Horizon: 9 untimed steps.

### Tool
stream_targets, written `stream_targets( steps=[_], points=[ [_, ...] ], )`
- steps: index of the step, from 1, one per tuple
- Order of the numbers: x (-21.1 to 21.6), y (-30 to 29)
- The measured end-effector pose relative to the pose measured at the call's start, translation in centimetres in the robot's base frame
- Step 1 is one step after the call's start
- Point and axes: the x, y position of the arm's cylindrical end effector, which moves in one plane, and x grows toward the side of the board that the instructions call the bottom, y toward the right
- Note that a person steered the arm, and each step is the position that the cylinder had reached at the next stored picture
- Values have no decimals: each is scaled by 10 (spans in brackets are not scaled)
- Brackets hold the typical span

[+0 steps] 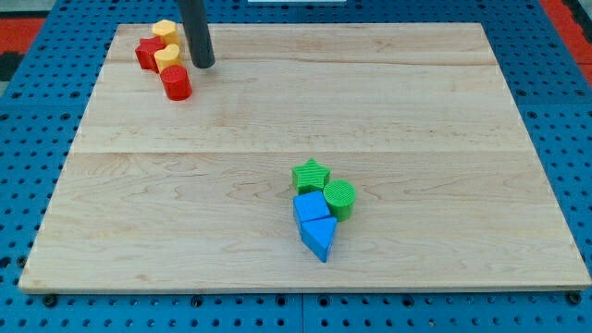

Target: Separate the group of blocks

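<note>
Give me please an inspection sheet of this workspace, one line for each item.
Surface: wooden board, flat, light.
Job's things: red cylinder, two yellow blocks and red block clustered at the view's top left; green star, green cylinder, blue cube, blue triangle clustered low centre.
Clutter: nothing seen.
Grippers: none; my tip is just right of the red-yellow cluster.
Cables: nothing seen.
Surroundings: blue pegboard; red area at the corners.

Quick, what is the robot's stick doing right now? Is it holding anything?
My tip: holding nothing, no gripper; it sits just right of the yellow block, above the red cylinder.
</note>
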Motion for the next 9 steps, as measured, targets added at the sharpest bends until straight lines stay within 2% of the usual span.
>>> stream_targets(
  steps=[1,3,8,9],
  points=[
    [-48,-5],
    [-10,-50],
    [62,-41],
    [64,-58]
  ],
)
